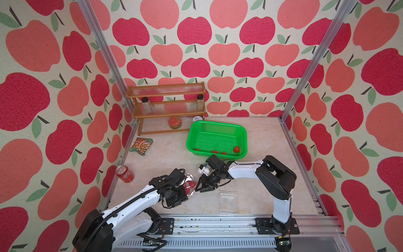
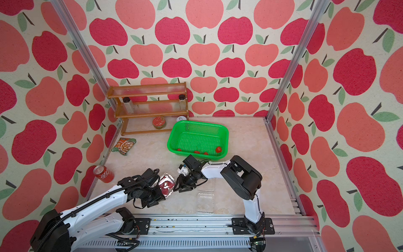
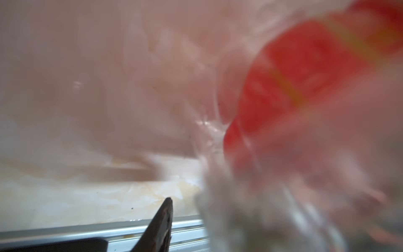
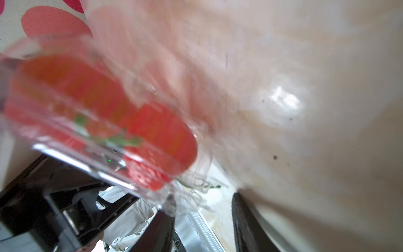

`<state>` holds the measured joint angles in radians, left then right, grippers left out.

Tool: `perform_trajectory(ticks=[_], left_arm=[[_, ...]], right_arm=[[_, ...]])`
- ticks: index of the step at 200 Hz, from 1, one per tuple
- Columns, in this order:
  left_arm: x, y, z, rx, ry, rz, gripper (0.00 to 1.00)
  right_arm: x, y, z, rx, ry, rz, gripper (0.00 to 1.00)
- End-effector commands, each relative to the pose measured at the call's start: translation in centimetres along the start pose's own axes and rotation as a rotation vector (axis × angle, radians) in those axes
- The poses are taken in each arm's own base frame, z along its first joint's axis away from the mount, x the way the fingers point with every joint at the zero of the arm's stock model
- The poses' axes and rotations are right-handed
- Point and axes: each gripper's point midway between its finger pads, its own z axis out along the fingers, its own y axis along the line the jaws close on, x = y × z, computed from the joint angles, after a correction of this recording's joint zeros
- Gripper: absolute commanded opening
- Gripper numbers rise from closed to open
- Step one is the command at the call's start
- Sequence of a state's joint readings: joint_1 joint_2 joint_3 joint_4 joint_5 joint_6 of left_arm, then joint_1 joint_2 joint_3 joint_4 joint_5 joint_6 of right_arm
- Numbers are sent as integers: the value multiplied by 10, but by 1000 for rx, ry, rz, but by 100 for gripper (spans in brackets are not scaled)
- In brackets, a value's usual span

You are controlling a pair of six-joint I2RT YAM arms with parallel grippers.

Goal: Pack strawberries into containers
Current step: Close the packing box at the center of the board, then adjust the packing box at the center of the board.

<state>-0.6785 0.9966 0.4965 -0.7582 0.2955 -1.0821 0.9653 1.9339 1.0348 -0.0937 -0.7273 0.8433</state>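
A clear container (image 1: 189, 186) (image 2: 166, 185) with red strawberries (image 4: 152, 131) inside is tilted up at the tip of my left gripper (image 1: 185, 192). In the left wrist view one dark finger (image 3: 163, 218) stands a little apart from the container's blurred edge (image 3: 239, 196). The container hides the other finger. My right gripper (image 1: 199, 186) (image 4: 202, 209) is at the container's right side with its fingers apart, and a crumpled corner of the container (image 4: 185, 196) is at one fingertip. A second container (image 1: 227, 196) lies flat on the table. Several strawberries (image 1: 236, 149) lie in the green basket (image 1: 216, 128).
A red soda can (image 1: 124, 174) stands near the left wall and a snack packet (image 1: 141, 146) sits behind it. A wooden rack (image 1: 165, 109) with jars and a red-topped tin (image 1: 175, 121) stands at the back left. A metal rail (image 1: 218, 224) runs along the front edge.
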Motion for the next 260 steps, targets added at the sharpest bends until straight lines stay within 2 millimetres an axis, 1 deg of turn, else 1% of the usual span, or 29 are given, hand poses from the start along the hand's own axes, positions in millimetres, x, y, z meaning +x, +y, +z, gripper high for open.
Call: perform_trajectory(ticks=[1, 26, 39, 68, 86, 102, 128, 176, 224, 260], left_arm=[[4, 20, 1, -72, 3, -9, 42], [-5, 8, -14, -20, -57, 8, 43], [-9, 4, -21, -14, -78, 11, 43], [-14, -4, -29, -7, -94, 24, 43], [-18, -11, -35, 9, -111, 30, 43], [-21, -16, -42, 17, -133, 36, 43], [-25, -18, -50, 30, -160, 33, 45], [-26, -10, -58, 51, -199, 1, 47], [-28, -3, -66, 83, -243, -25, 48], [-29, 3, -69, 86, -255, -47, 48]], right_arm=[[-3, -22, 4, 66, -12, 61, 45], [-3, -20, 2, 63, -16, 60, 45], [-3, -17, -1, 65, -20, 50, 45], [-6, -4, -15, 100, -42, -9, 46], [-10, 3, -25, 108, -62, -33, 50], [-18, 6, -26, 95, -73, -30, 51], [-33, 17, -16, 58, -67, -30, 51], [-52, 36, -1, 32, -72, -42, 50], [-70, 47, 26, 19, -61, -36, 49], [-87, 65, 44, -5, -57, -48, 48]])
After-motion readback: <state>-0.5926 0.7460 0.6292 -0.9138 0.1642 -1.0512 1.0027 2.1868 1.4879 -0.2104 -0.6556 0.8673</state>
